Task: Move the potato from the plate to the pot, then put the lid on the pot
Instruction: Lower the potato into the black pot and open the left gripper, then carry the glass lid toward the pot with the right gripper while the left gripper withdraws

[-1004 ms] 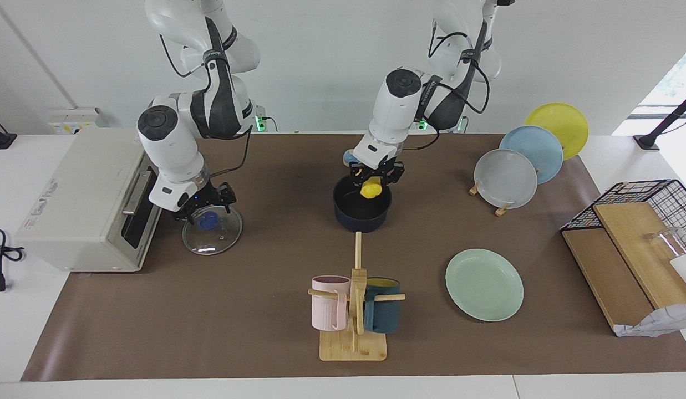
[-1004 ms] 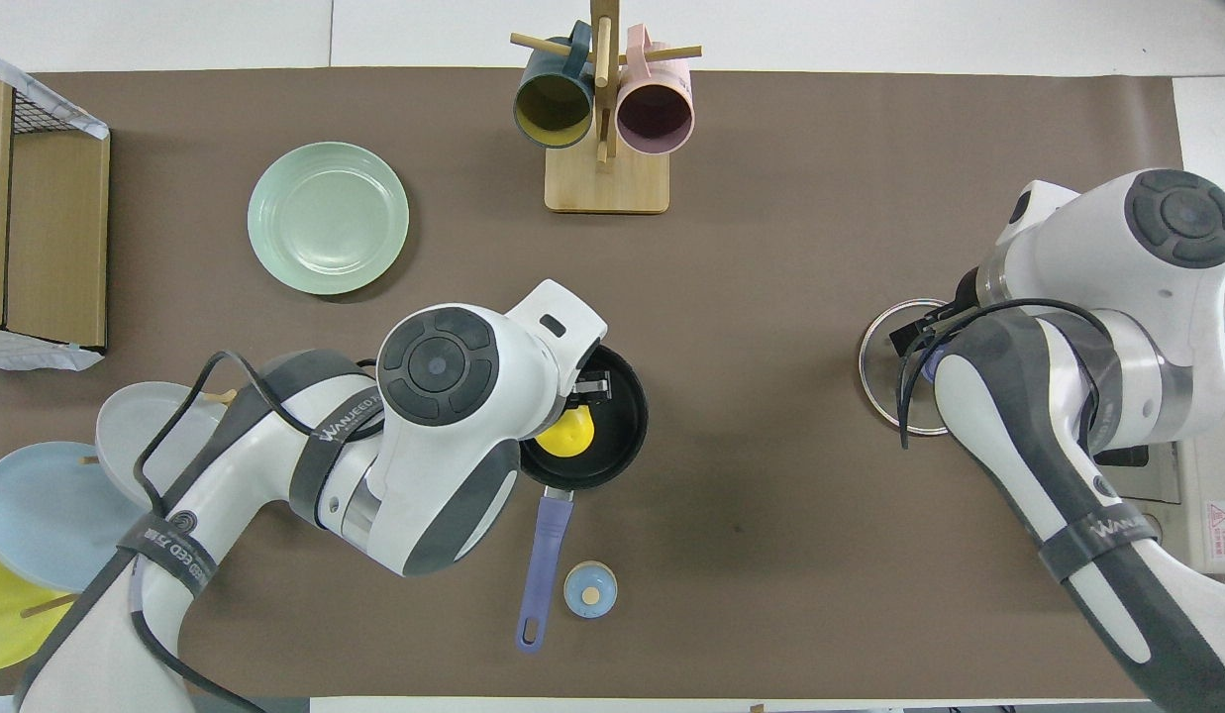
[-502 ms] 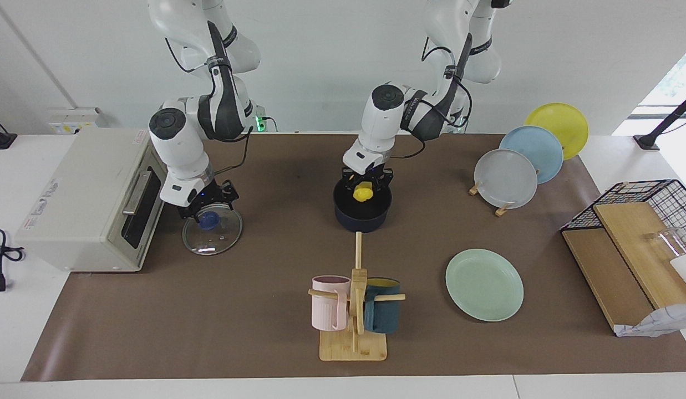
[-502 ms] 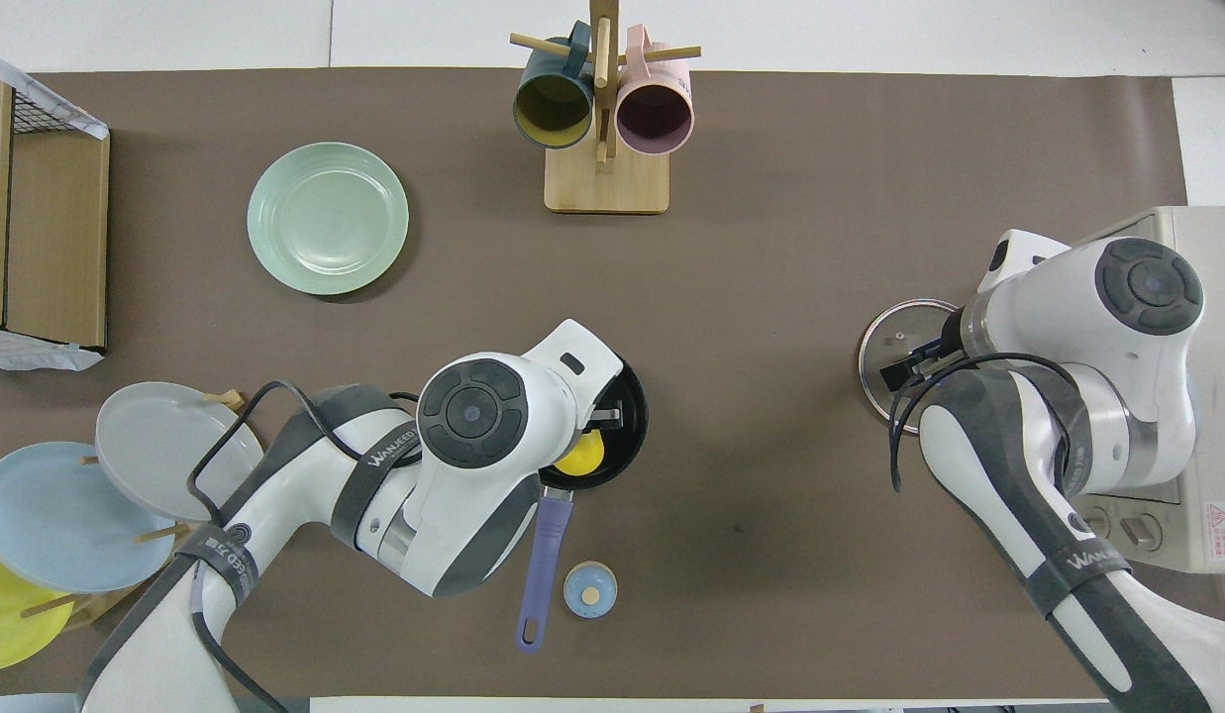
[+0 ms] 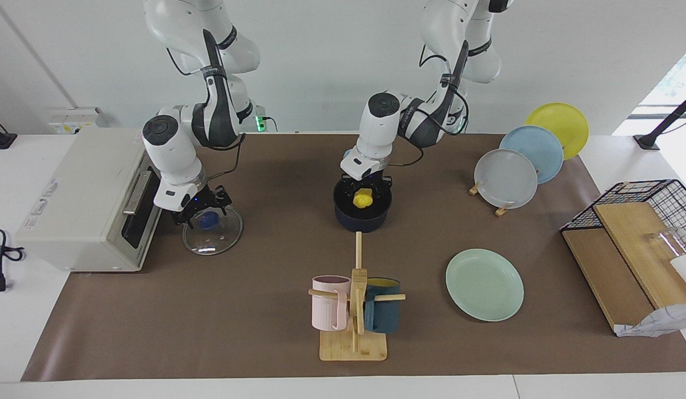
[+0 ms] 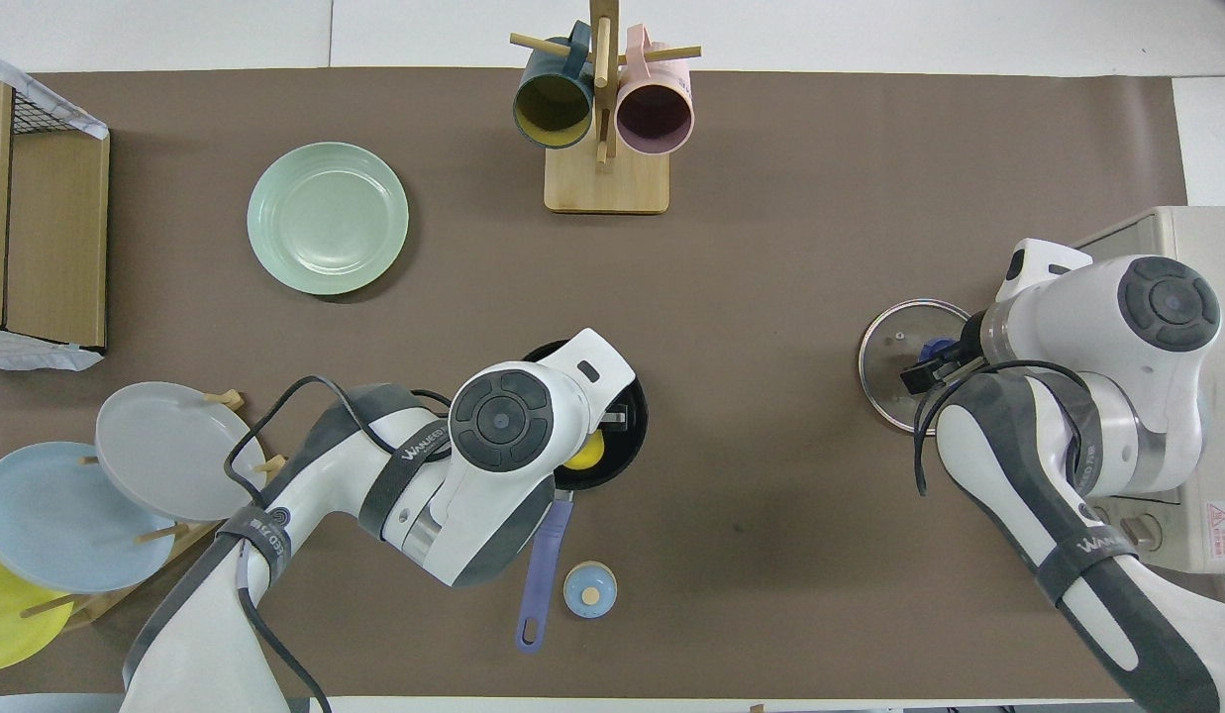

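Yellow potato (image 5: pixel 362 198) pinched in left gripper (image 5: pixel 364 195) within pot (image 5: pixel 360 219) | right gripper (image 5: pixel 201 213) jaws spread wide around lid (image 5: pixel 212 233) knob, empty

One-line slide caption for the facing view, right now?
Left claw holds the potato over the pot; right claw sits open at the lid knob; the plate lies empty.

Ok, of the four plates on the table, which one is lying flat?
The mint-green plate, flat on the mat toward the left arm's end of the table. The grey plate, light blue plate and yellow plate stand upright in the wooden rack.
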{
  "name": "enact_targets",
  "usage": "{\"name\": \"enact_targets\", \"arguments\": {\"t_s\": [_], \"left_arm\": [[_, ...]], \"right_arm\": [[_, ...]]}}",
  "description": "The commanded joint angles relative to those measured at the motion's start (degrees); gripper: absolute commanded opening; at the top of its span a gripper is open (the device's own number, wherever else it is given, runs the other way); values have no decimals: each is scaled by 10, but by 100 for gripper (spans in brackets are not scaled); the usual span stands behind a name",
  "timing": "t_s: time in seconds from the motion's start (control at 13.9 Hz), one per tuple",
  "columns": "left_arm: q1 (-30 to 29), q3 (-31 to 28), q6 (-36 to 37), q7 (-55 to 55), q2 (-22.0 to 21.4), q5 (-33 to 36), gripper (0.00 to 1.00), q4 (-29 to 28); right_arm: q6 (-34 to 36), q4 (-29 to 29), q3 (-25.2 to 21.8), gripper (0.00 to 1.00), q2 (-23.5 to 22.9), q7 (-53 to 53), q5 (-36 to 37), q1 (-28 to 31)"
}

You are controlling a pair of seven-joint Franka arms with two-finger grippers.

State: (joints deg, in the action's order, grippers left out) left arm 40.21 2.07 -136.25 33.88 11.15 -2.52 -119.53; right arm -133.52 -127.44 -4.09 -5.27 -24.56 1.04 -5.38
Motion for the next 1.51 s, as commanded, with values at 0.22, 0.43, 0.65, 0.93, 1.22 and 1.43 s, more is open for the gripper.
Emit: {"name": "enact_targets", "arguments": {"t_s": [0.22, 0.43, 0.65, 0.93, 1.22, 1.43], "left_arm": [[22, -10, -47, -4, 10, 19, 0, -22], [21, -10, -45, -28, 10, 20, 0, -24], [16, -10, -40, -53, 9, 20, 85, -22], [14, -13, -13, -54, -2, 19, 100, -13], [-22, -13, 103, -58, -31, 11, 100, 55], [-62, -15, 238, -61, -56, -20, 100, 156]], "right_arm": [[-21, -6, 4, 91, -8, 15, -5, 4], [-20, -2, 4, 91, -21, 15, -8, 9], [-16, 1, 4, 75, -21, 15, -9, 10], [8, 14, 5, 39, -22, 16, -10, 8], [90, 75, 8, 31, -28, 43, -10, -2], [177, 146, 11, 26, -26, 104, -10, -52]]}}
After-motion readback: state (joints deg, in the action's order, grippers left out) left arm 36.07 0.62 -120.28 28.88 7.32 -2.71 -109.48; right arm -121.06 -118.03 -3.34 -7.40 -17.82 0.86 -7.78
